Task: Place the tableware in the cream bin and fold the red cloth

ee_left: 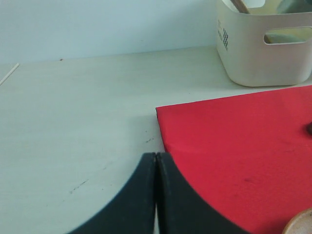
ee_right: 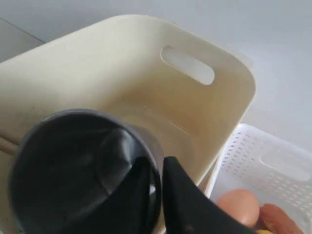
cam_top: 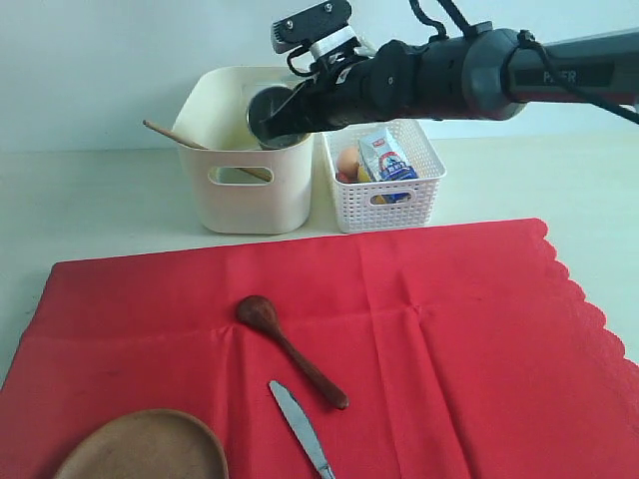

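From the exterior view the right gripper [cam_top: 300,108] hangs over the cream bin [cam_top: 250,205], its jaws narrow and pinched on the rim of the steel cup [cam_top: 270,115], which lies tilted with its mouth turned sideways just above the bin's opening. A chopstick [cam_top: 172,134] juts out of the bin on the far side from the gripper. The white lattice basket [cam_top: 391,205], holding an egg [cam_top: 347,160] and a small carton [cam_top: 387,157], sits just below the arm behind the gripper. The red cloth [cam_top: 449,329] lies spread flat well below and in front of it, bearing the wooden spoon [cam_top: 291,351], the metal knife [cam_top: 301,427] and the wooden plate [cam_top: 145,449]. In the left wrist view the left gripper [ee_left: 156,156] hovers well above the table [ee_left: 73,122] with its fingers pressed together and nothing between them; a corner of the cloth lies just ahead of the tips, the bin well beyond it. In the right wrist view one finger sits inside the cup and the other outside, the wall clamped between, with the bin's hollow directly beneath and the basket beside it.
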Action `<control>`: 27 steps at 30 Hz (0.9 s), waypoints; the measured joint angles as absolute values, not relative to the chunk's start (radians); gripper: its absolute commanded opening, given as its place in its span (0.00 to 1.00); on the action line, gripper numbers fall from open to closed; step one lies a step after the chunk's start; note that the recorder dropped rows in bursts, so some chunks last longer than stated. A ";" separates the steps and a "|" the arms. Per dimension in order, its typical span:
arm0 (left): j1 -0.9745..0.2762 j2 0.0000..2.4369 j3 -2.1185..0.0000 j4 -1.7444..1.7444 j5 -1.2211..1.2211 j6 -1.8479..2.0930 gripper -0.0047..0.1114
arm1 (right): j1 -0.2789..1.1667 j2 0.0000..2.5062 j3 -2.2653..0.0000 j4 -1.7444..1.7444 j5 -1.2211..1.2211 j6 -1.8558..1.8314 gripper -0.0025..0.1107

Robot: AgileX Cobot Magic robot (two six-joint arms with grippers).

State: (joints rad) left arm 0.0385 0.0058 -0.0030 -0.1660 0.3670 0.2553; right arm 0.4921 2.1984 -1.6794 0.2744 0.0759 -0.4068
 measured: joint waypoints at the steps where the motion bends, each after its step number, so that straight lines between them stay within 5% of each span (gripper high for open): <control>1: 0.038 0.006 -0.003 -0.166 0.367 0.255 0.04 | 0.492 2.200 -1.679 0.274 0.074 -0.408 0.32; 7: 0.038 0.006 -0.003 -0.166 0.367 0.255 0.04 | 0.492 2.200 -1.679 0.274 0.065 -0.411 0.54; 17: 0.038 0.006 -0.003 -0.166 0.367 0.255 0.04 | 0.492 2.072 -1.679 0.278 0.240 -0.411 0.55; 22: 0.038 0.006 -0.003 -0.166 0.367 0.255 0.04 | 0.492 1.993 -1.679 0.278 0.426 -0.411 0.41; 27: 0.038 0.006 -0.003 -0.166 0.367 0.255 0.04 | 0.492 1.939 -1.679 0.278 0.646 -0.402 0.15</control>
State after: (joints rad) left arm 0.0385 0.0058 -0.0030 -0.1660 0.3670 0.2553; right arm 0.4921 1.9393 -1.6794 0.2783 0.6458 -0.4021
